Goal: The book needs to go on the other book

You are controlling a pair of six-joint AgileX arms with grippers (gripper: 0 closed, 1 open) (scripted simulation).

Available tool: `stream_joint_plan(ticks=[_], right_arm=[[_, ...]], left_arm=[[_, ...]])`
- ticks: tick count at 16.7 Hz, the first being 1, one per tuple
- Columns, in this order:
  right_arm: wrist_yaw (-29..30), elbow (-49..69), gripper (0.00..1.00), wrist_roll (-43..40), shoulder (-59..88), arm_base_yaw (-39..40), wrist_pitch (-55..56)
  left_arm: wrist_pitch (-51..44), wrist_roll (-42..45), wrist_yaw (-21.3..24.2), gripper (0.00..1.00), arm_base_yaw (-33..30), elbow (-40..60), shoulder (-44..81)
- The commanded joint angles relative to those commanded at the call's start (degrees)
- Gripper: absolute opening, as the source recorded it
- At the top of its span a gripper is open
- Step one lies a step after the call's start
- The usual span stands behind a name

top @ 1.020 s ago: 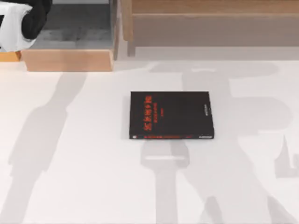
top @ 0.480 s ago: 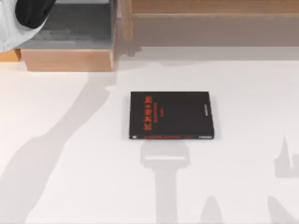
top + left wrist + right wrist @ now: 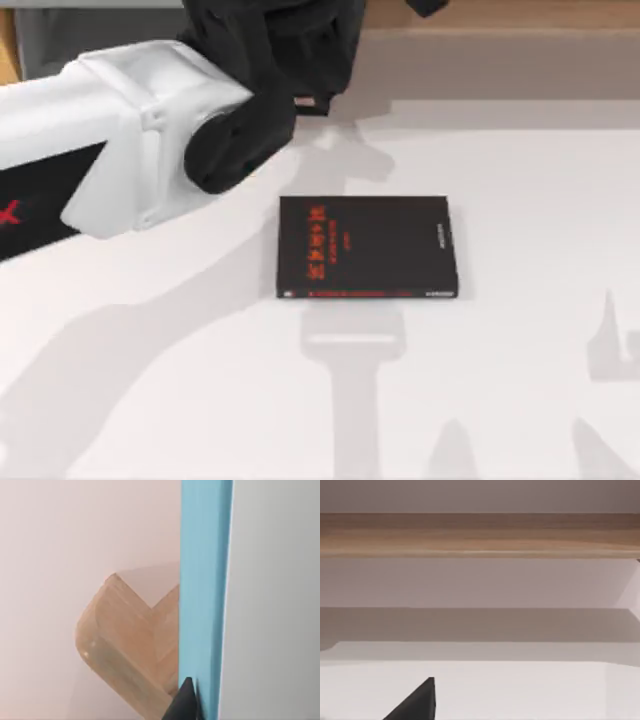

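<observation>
The other book (image 3: 366, 246), black with red lettering, lies flat in the middle of the table in the top view. My left arm (image 3: 130, 150) reaches in from the left, and its black wrist hangs over the back of the table, just behind that book. In the left wrist view the teal-blue book (image 3: 205, 580) stands edge-on right against a dark fingertip (image 3: 185, 702), with my left gripper shut on it. The arm hides the teal-blue book in the top view. One dark fingertip (image 3: 417, 702) of my right gripper shows over the white table.
A wooden shelf unit (image 3: 480, 40) runs along the back edge of the table. A rounded wooden piece (image 3: 125, 645) lies beyond the held book. A wooden rail (image 3: 480, 535) crosses the right wrist view.
My left arm has swung from the far left corner in over the back of the table, towards the black book. The black book has not moved.
</observation>
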Motion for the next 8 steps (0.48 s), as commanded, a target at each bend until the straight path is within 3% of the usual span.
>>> stream_joint_plan(ticks=[8], right_arm=[[0.00,0.00,1.00,0.00,0.00,0.00,0.00]], left_arm=[[-15.71,6.60,-8.85,0.00,-8.41,-11.23,19.93]])
